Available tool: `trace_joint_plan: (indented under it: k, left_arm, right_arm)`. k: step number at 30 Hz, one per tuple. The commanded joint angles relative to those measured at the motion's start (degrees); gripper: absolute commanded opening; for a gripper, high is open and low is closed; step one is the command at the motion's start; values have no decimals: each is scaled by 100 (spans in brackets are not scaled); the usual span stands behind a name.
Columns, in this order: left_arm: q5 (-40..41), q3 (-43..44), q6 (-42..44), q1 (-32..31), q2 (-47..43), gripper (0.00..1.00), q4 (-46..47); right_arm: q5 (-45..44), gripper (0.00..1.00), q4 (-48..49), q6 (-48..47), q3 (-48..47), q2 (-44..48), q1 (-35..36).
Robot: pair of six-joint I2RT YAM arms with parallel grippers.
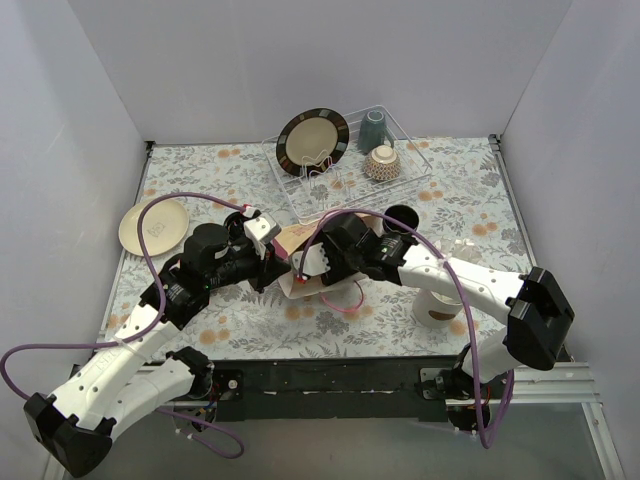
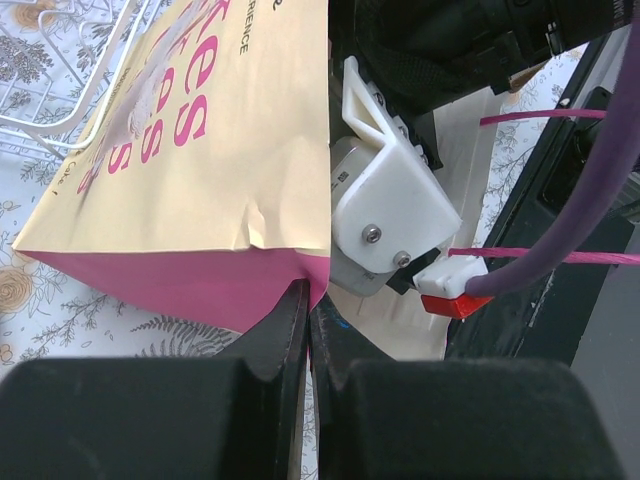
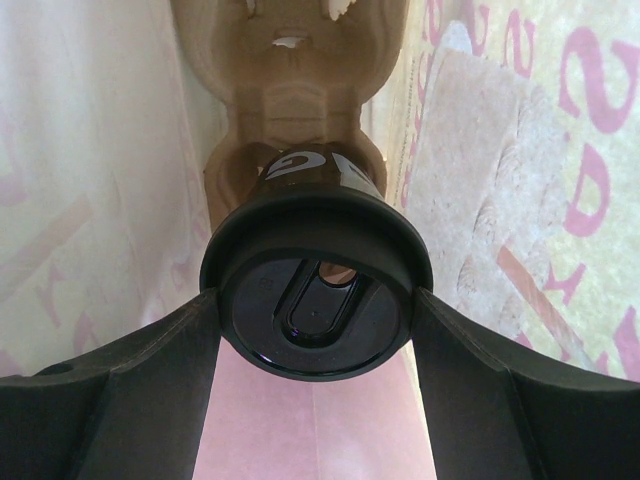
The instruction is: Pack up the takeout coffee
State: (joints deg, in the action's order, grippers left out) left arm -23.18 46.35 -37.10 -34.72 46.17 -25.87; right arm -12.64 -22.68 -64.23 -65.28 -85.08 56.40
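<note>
While my left gripper [image 2: 306,305] pinches the pink-lettered paper bag [image 2: 190,150] by its edge, jaws fully closed, presumably to steady it, my right gripper [image 3: 315,305] clasps the takeout coffee cup [image 3: 315,325] inside the bag, above the pulp carrier [image 3: 290,90]. Cup: glossy black, lidded, white lettering.

Black lid [image 3: 315,290] hides most of the coffee cup [image 3: 310,165] behind it
</note>
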Motion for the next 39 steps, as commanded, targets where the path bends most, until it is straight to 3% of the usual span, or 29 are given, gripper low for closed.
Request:
trace_joint_plan:
  k: [1, 39]
  left_arm:
    - [-187, 59, -43, 0, -82, 0, -164]
    - [-55, 146, -245, 0, 50, 0, -32]
  right_arm:
    - [147, 40, 299, -274, -46, 44, -129]
    - [781, 39, -175, -793, -47, -70, -358]
